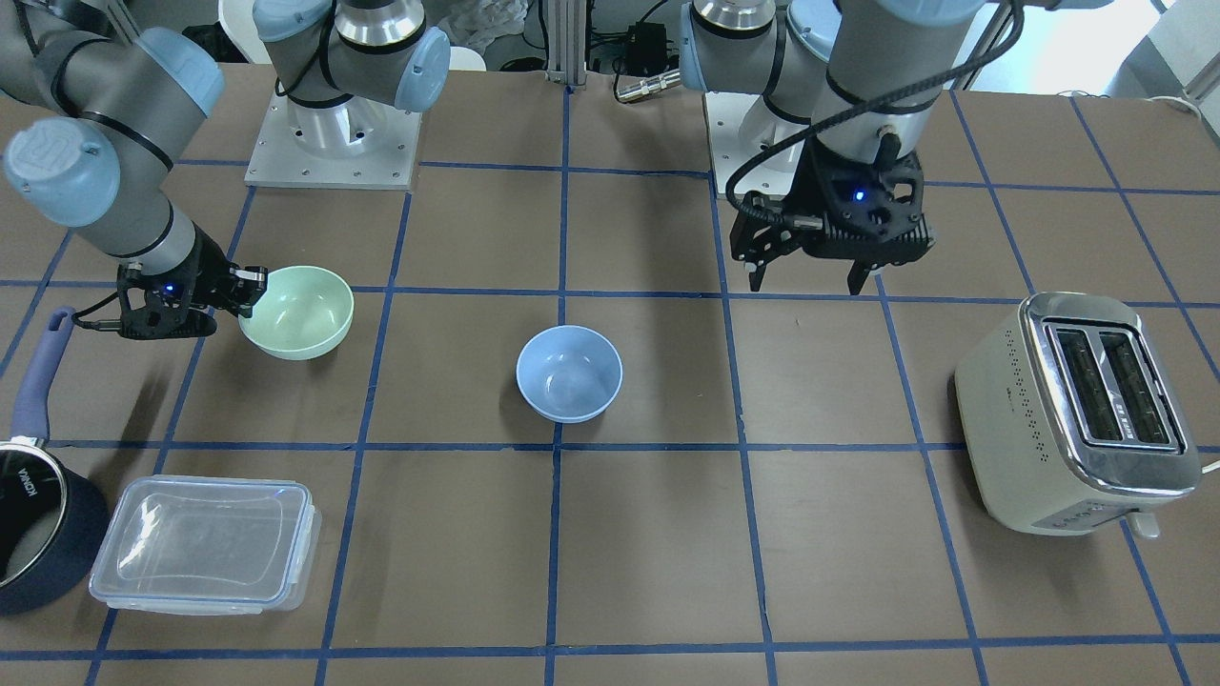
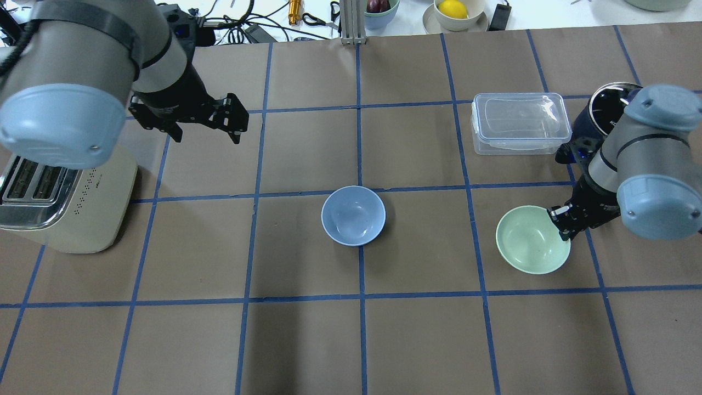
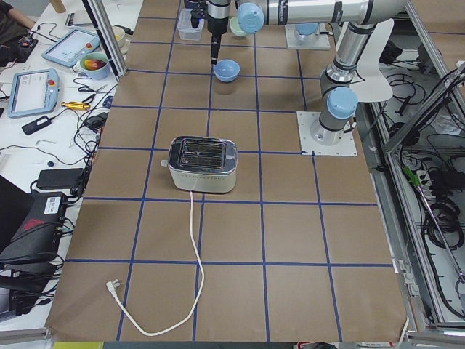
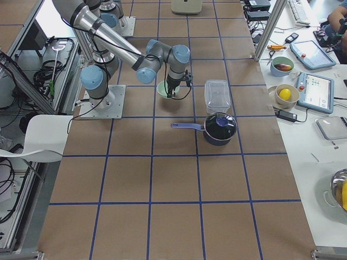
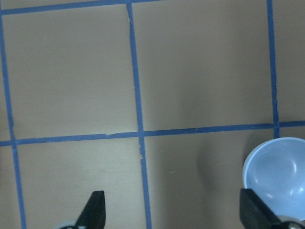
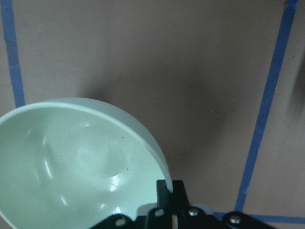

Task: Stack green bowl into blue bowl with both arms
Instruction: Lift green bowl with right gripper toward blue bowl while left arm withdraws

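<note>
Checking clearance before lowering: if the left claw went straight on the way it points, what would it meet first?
Probably bare table near a tape crossing: the left claw points downward, open, and the blue bowl lies off to one side of its line.

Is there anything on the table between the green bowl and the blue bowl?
No. In the overhead view, only bare brown table and one blue tape line lie between the green bowl and the blue bowl.
</note>
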`<action>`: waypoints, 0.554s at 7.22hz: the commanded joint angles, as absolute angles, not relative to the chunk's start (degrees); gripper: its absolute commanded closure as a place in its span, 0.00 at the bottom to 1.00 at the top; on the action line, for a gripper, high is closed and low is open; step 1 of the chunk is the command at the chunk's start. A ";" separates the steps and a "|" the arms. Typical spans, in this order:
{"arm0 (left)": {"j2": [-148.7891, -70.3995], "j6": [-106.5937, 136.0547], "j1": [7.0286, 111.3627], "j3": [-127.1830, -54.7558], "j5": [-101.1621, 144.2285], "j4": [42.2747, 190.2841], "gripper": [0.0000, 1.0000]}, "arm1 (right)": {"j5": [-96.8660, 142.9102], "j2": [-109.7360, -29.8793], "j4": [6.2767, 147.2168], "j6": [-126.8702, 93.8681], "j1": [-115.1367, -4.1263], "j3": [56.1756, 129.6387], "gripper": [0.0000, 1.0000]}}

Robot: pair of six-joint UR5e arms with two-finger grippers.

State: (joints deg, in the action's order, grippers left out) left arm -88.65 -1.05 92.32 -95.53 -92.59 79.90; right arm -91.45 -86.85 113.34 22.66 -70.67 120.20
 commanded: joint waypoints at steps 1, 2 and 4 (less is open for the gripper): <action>-84.29 -1.76 90.45 -95.10 -92.29 81.92 0.00 | -87.19 -83.25 111.45 12.02 -76.86 113.49 1.00; -84.29 -1.84 90.35 -95.10 -91.76 81.83 0.00 | -83.97 -81.58 110.23 4.56 -82.73 109.46 1.00; -84.72 -2.11 89.39 -94.23 -91.58 81.48 0.00 | -81.05 -77.10 105.32 -8.57 -91.63 99.37 1.00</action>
State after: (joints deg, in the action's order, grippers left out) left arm -84.48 -2.01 90.02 -94.94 -91.83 81.74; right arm -83.21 -79.83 108.32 -1.03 -85.82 105.62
